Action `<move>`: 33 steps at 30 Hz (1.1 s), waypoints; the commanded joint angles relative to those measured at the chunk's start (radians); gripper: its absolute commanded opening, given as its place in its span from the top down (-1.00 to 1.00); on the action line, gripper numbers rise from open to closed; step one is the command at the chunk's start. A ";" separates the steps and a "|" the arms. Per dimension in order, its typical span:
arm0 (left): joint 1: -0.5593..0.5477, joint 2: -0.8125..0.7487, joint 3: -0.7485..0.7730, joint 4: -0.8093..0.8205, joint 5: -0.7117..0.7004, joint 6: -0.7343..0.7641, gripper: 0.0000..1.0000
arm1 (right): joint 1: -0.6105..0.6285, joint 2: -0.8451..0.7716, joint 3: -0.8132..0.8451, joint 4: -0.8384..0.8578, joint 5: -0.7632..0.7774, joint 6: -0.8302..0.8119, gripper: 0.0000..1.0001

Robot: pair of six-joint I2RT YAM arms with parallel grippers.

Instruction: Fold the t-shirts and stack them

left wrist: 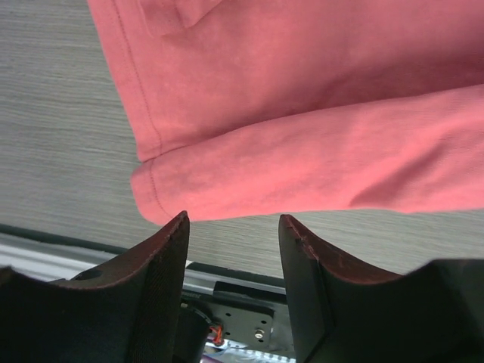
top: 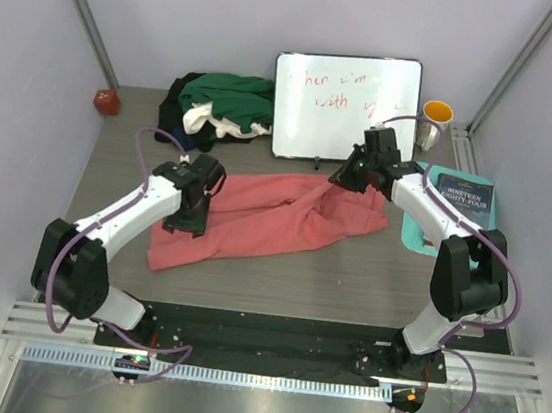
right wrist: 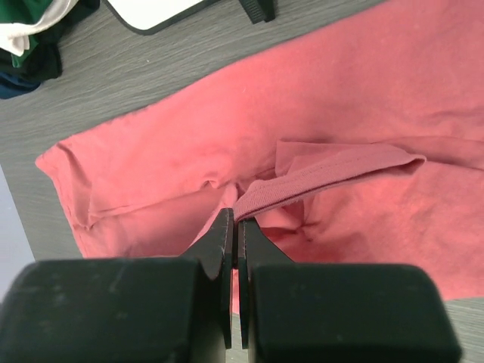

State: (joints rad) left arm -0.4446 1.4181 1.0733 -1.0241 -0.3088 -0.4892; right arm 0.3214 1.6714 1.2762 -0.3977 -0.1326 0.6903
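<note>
A salmon-pink t-shirt [top: 275, 216] lies crumpled across the middle of the table. My right gripper [top: 348, 178] is shut on its ribbed collar band [right wrist: 325, 180] and holds that edge lifted at the shirt's far right. In the right wrist view my right gripper [right wrist: 237, 221] pinches the band between its fingertips. My left gripper [top: 194, 219] is open over the shirt's left part. In the left wrist view my left gripper [left wrist: 233, 219] hangs some way above the shirt's bottom hem [left wrist: 162, 200], nothing between its fingers. A heap of dark green, white and black shirts [top: 218, 107] lies at the back left.
A white board with red writing [top: 347, 104] leans at the back. A yellow mug [top: 435, 120] stands to its right. A book [top: 463, 197] lies on a teal tray [top: 423, 240] at the right edge. A red ball [top: 107, 101] sits at the far left.
</note>
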 commanded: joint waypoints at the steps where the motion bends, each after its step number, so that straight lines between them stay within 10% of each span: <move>1: 0.027 0.074 0.037 -0.039 -0.062 -0.008 -0.06 | -0.022 0.002 0.052 0.014 -0.005 -0.031 0.98; 33: 0.196 0.305 0.039 0.013 -0.008 -0.022 0.00 | -0.042 -0.010 0.015 0.016 -0.176 -0.069 0.98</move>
State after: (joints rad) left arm -0.2501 1.7191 1.0954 -1.0206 -0.3634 -0.5133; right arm 0.2909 1.6764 1.2827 -0.3985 -0.2806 0.6449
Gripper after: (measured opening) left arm 0.501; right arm 0.041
